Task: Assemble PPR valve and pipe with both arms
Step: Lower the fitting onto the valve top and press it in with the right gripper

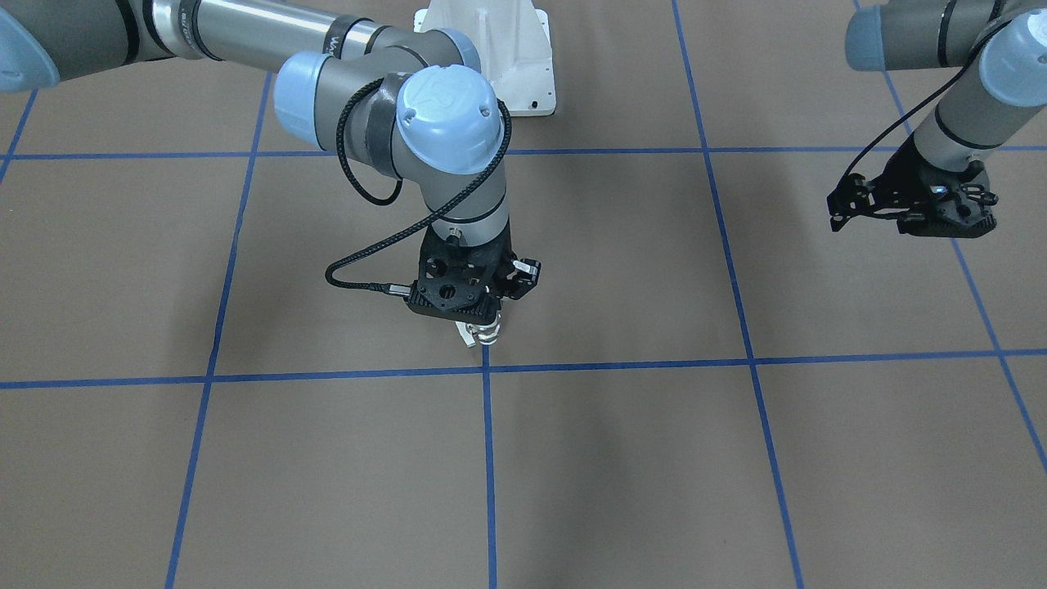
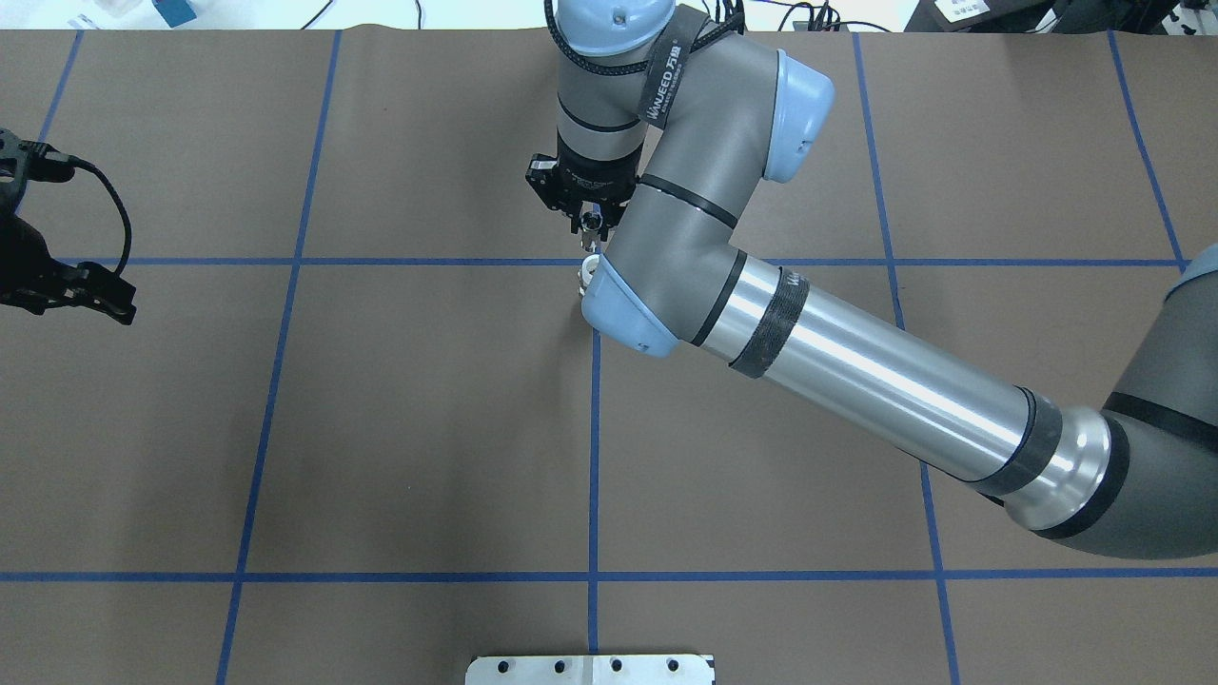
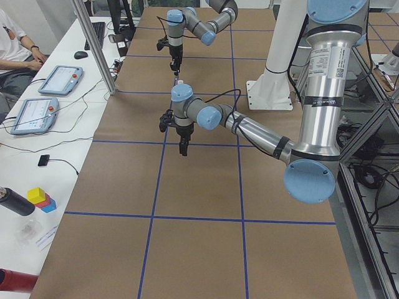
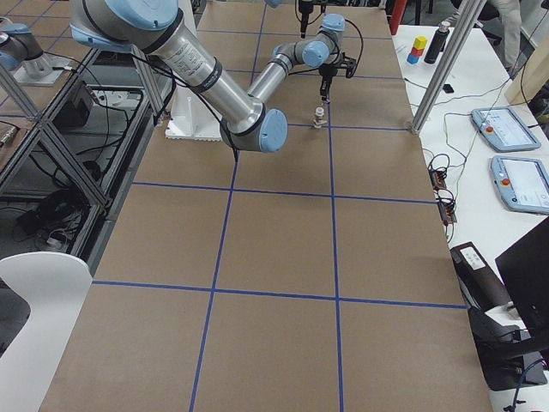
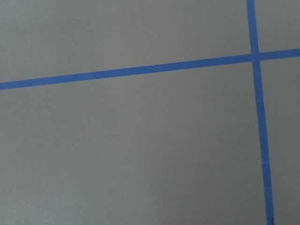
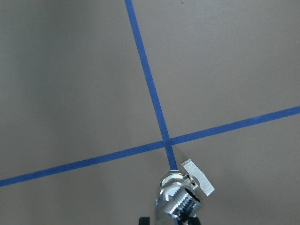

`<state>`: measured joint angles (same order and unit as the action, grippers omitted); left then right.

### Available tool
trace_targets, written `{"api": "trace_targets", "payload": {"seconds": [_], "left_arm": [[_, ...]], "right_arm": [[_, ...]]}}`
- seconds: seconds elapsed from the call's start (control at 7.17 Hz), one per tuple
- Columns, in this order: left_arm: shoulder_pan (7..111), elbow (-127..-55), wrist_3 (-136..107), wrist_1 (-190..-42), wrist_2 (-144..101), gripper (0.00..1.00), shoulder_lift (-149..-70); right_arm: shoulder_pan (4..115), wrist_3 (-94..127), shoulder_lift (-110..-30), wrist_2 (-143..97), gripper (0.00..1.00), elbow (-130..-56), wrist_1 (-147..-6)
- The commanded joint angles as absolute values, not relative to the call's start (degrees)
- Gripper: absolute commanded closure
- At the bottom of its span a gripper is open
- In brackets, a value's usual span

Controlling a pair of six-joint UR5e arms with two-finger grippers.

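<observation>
The PPR valve (image 6: 180,199) shows at the bottom of the right wrist view as a shiny fitting with a flat pale handle (image 6: 198,177). It stands upright on the paper by a blue tape crossing (image 1: 486,368). My right gripper (image 2: 591,233) points straight down over the valve (image 1: 483,331), its black fingertips holding the pipe, a shiny threaded piece, above it. The elbow cap partly hides its white end (image 2: 590,269). My left gripper (image 1: 847,209) hangs far off to the side with nothing in it, and its wrist view shows only bare paper.
Brown paper with a blue tape grid (image 2: 594,457) covers the table. The white pedestal base (image 1: 499,49) stands behind the right arm. A metal plate (image 2: 590,669) sits at the near table edge. Tablets (image 3: 59,80) and a seated person are beside the table.
</observation>
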<state>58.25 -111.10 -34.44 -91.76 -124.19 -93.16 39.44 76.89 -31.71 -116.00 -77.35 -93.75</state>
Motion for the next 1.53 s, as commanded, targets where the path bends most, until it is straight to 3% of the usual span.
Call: {"api": "trace_targets", "payload": {"seconds": [0.0,1.39], "left_arm": [[58.3,-111.2,-34.5,-91.8,-124.2,0.01,-93.2],[58.2,-111.4,-34.6,-91.8,-124.8,0.01,-93.3]], "right_arm": [[38.9,76.7,-31.7,-115.8,1.00,-77.2,-94.2],[38.3,76.5,-32.1,-115.8,1.00,-76.3,-94.2]]}}
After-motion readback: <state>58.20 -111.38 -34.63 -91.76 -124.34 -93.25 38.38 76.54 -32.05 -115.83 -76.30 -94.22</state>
